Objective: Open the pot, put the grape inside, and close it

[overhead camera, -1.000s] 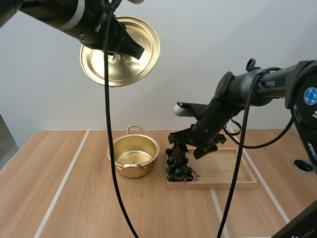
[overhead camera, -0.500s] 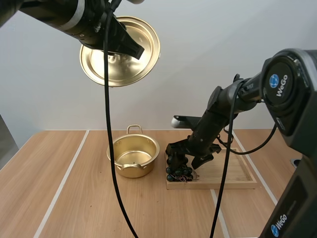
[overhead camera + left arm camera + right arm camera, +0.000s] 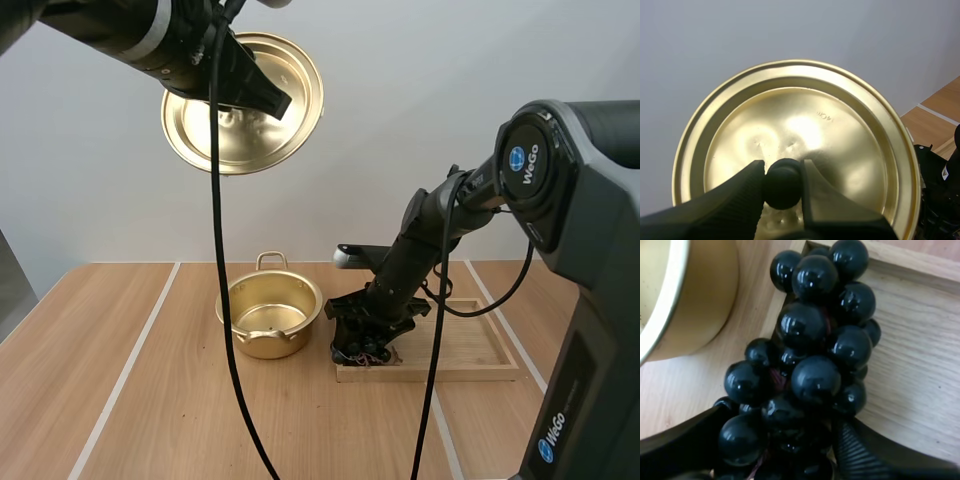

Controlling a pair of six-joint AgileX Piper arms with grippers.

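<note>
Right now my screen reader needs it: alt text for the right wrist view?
The right gripper, fingers open, straddles the grapes at a corner of the tray; the pot stands close beside on the table.

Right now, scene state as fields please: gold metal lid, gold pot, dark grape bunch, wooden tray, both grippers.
lid: gold metal lid, raised high above the wooden table, off the pot
left gripper: left gripper shut on the lid's black round knob
pot: gold metal pot, open, nothing inside, beside the tray
grapes: dark glossy bunch, on the tray's end nearest the pot
tray: shallow light wooden tray
right gripper: right gripper open, astride the grapes
</note>
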